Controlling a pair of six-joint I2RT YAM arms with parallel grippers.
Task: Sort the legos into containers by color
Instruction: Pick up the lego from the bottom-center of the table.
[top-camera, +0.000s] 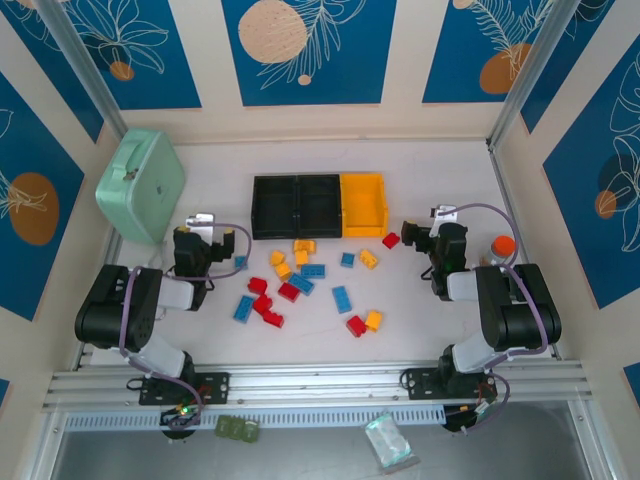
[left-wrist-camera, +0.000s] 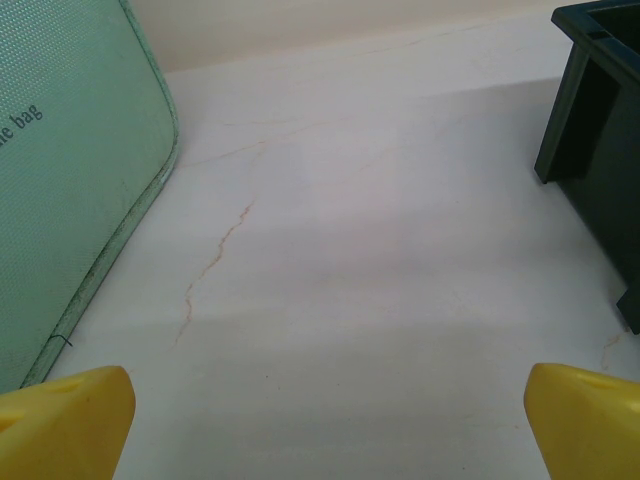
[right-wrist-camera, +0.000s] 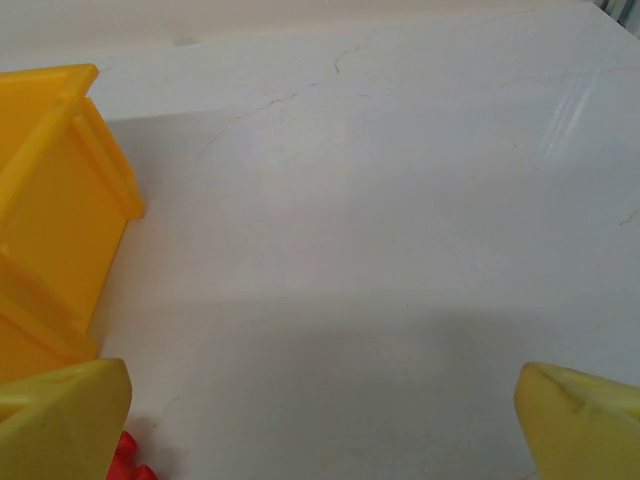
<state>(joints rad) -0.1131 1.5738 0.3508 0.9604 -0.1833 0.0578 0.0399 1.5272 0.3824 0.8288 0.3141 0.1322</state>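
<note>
top external: finds legos (top-camera: 300, 285) strewn loose on the desk (top-camera: 420, 310) just before the containers (top-camera: 318, 207), none visibly sorted. keeps nothing between either jaws, both wide apart. looks like the very start; next calls for lowering onto one brick, maybe the red lego (top-camera: 391, 240) near the right jaws.

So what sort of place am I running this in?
Probably a lab robot cell rather than a home or factory. An aluminium rail runs along the near edge, printed blue panels wall in a small white table, and legos lie staged before the containers.
</note>
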